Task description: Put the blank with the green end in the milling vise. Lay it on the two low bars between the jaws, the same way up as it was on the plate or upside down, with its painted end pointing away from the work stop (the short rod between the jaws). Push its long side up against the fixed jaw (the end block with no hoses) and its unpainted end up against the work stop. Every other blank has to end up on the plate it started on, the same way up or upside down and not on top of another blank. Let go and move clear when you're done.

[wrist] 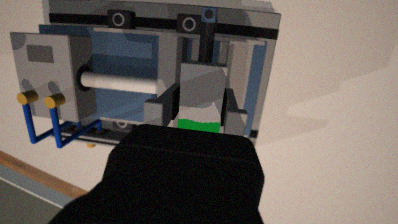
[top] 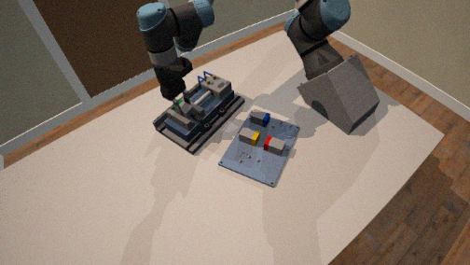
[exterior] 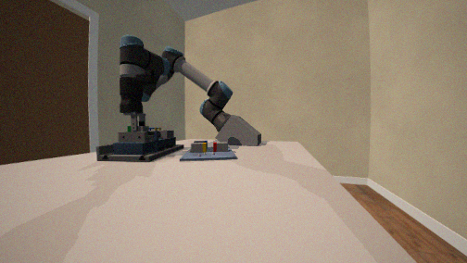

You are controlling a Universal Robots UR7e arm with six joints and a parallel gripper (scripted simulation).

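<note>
The blank with the green end (wrist: 199,92) is a grey block, and my gripper (wrist: 202,97) is shut on its long sides. It is held above the milling vise (wrist: 150,75), not yet down between the jaws. Its green end (wrist: 199,125) faces the camera and its unpainted end points at the dark work stop rod (wrist: 206,42). The jaw with blue hoses (wrist: 42,122) is on the left and the fixed jaw (wrist: 245,75) is on the right. In the top view the gripper (top: 178,99) stands over the vise (top: 200,109). I cannot tell whether the blank touches the bars.
The grey plate (top: 261,146) lies right of the vise and carries blanks with a blue end (top: 260,118), a yellow end (top: 249,136) and a red end (top: 275,145), all apart. The arm's grey base block (top: 340,95) stands at the back right.
</note>
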